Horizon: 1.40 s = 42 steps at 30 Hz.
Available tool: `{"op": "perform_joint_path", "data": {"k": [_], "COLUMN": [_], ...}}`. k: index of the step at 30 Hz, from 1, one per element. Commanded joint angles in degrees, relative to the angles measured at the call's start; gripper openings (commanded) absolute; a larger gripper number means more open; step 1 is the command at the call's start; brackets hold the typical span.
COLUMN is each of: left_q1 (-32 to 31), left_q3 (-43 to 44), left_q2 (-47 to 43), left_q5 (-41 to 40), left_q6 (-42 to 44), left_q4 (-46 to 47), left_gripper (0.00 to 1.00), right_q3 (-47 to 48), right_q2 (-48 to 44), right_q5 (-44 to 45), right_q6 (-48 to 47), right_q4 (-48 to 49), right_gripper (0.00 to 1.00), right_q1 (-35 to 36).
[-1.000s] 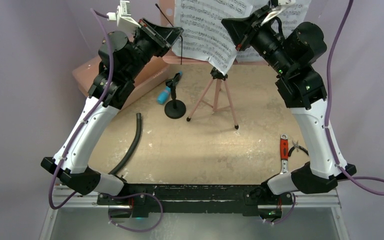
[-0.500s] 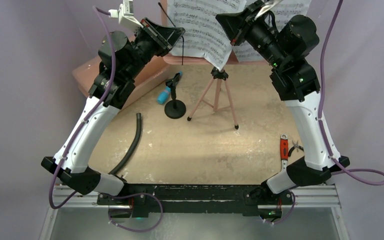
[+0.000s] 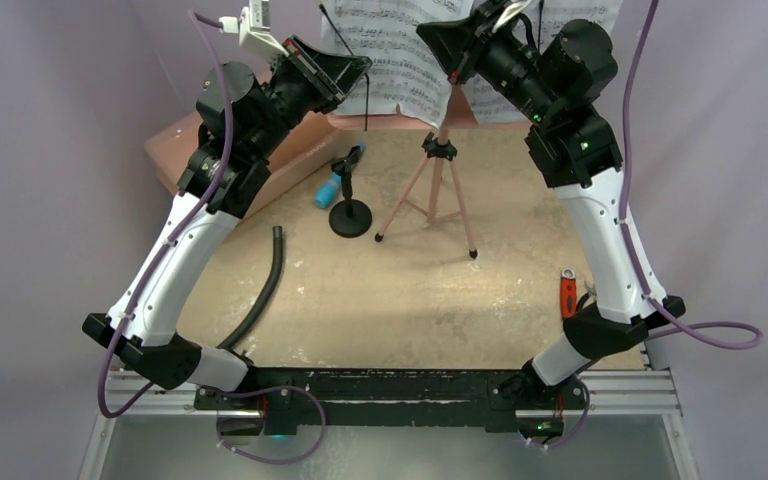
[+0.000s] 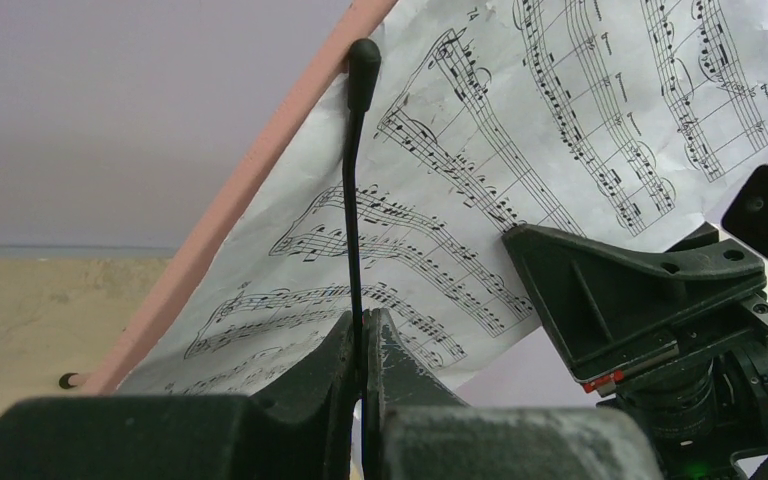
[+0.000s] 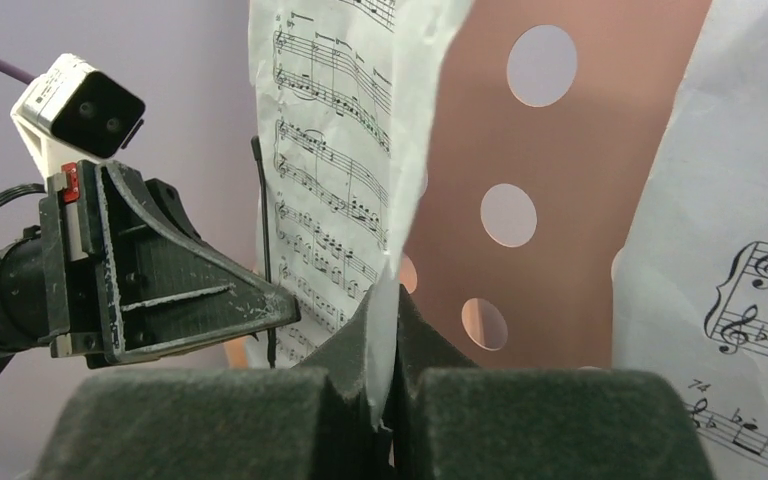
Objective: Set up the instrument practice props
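Observation:
The pink music stand (image 3: 438, 190) stands on its tripod at the back middle. Its perforated desk (image 5: 580, 150) carries two white sheet-music pages, one on the left (image 3: 400, 70) and one on the right (image 5: 750, 200). My left gripper (image 3: 363, 66) is shut on the stand's thin black page-holder rod (image 4: 363, 120), which lies over the left page (image 4: 560, 120). My right gripper (image 3: 425, 32) is shut on that left page's inner edge (image 5: 400, 200) and bends it away from the desk. The cyan microphone (image 3: 330, 188) leans in the black round-based mic stand (image 3: 350, 218).
A large pink case (image 3: 295, 150) lies at the back left behind my left arm. A black hose (image 3: 265, 290) lies on the left of the table. A red-handled wrench lies by my right arm. The two grippers are close together in front of the stand.
My right gripper has moved left and farther back with the page edge in it, and the page's hanging corner has swung left off the tripod. My left gripper has barely moved.

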Motion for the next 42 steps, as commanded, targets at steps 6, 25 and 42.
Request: {"op": "perform_joint_path", "data": {"k": [6, 25, 42], "left_q1": [-0.07, -0.13, -0.13], "left_q3": [0.19, 0.01, -3.41], "left_q2": [-1.37, -1.36, -3.39], "left_q5": [3.1, 4.1, 1.67], "left_q6": [1.83, 3.42, 3.29], "left_q4": [5.98, 7.2, 9.25], "left_gripper": [0.0, 0.0, 0.25], "right_q3": [5.16, 4.79, 2.03], "right_q2": [2.66, 3.77, 1.05], "right_q5": [-3.34, -5.66, -4.21], "right_q6": [1.76, 1.49, 3.32], "right_q4": [4.58, 4.03, 5.26], "right_gripper": [0.0, 0.0, 0.27], "right_q1": [0.17, 0.17, 0.17]}}
